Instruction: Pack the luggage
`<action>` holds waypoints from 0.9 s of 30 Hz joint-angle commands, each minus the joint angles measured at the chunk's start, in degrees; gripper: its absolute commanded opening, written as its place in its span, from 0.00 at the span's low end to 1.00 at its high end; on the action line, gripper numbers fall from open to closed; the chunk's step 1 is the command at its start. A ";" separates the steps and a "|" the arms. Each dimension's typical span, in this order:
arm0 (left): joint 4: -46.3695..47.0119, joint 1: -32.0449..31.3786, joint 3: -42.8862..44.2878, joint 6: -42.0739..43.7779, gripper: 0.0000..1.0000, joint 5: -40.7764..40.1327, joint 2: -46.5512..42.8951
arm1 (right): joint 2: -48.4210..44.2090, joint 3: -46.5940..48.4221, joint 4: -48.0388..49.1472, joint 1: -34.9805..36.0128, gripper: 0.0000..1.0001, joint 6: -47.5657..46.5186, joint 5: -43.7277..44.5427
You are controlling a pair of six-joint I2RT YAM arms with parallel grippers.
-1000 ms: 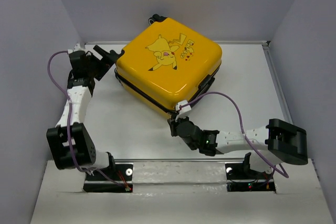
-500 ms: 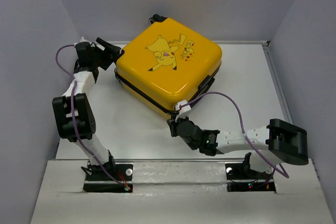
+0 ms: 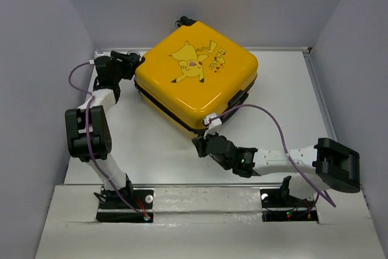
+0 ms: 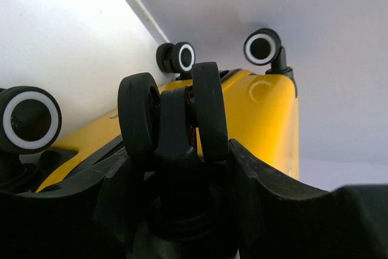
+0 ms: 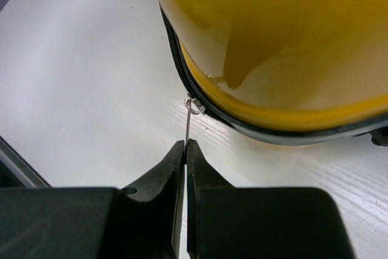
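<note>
You cannot see inside the bright-yellow hard-shell suitcase [image 3: 197,77]: it lies shut, Pikachu print up, at the far middle of the white surface [image 3: 151,144]. Your left end effector [image 3: 130,62] straddles a black twin wheel [image 4: 173,113] at its far-left corner; whether the fingers press it, you cannot tell. Your right end effector [image 5: 184,145] is pinched shut on the thin metal zip pull [image 5: 188,119] at the near corner.

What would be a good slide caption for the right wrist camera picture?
Right gripper pinching the thin zipper pull of the yellow luggage lying on the white table.
</note>
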 commanded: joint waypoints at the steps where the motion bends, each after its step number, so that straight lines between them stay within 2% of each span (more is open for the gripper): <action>1: 14.79 -3.00 -14.34 2.84 0.06 2.15 -10.63 | -3.82 0.93 -0.26 -3.04 0.07 0.91 -6.51; 8: 19.14 -6.26 -34.91 3.97 0.06 -2.33 -26.18 | -4.45 3.92 -3.61 -3.59 0.07 -0.41 -9.16; 9: 19.14 -8.26 -37.04 3.88 0.06 -2.77 -28.22 | -3.92 4.27 -3.78 -3.59 0.07 -0.33 -9.42; 12: 14.69 -11.44 -42.22 6.16 0.06 -4.44 -37.00 | -1.64 6.63 -4.22 -3.59 0.07 -1.20 -9.95; 15: 7.31 -16.43 -45.66 9.05 0.06 -8.04 -46.93 | 1.60 11.54 -5.18 -3.59 0.07 -4.53 -10.39; 18: 1.23 -20.74 -48.30 9.42 0.06 -10.60 -55.82 | 5.74 16.82 -5.54 -3.59 0.07 -8.22 -14.77; 20: -1.50 -22.60 -49.01 9.50 0.06 -11.47 -61.16 | 11.62 23.41 -5.98 -3.59 0.07 -9.72 -19.76; 23: -7.48 -26.64 -48.84 10.91 0.06 -13.49 -65.40 | 18.82 30.87 -6.07 -3.59 0.07 -11.84 -25.75; 27: -13.47 -31.47 -47.26 12.76 0.06 -16.40 -69.54 | 23.07 34.69 -5.55 -3.59 0.07 -13.07 -29.99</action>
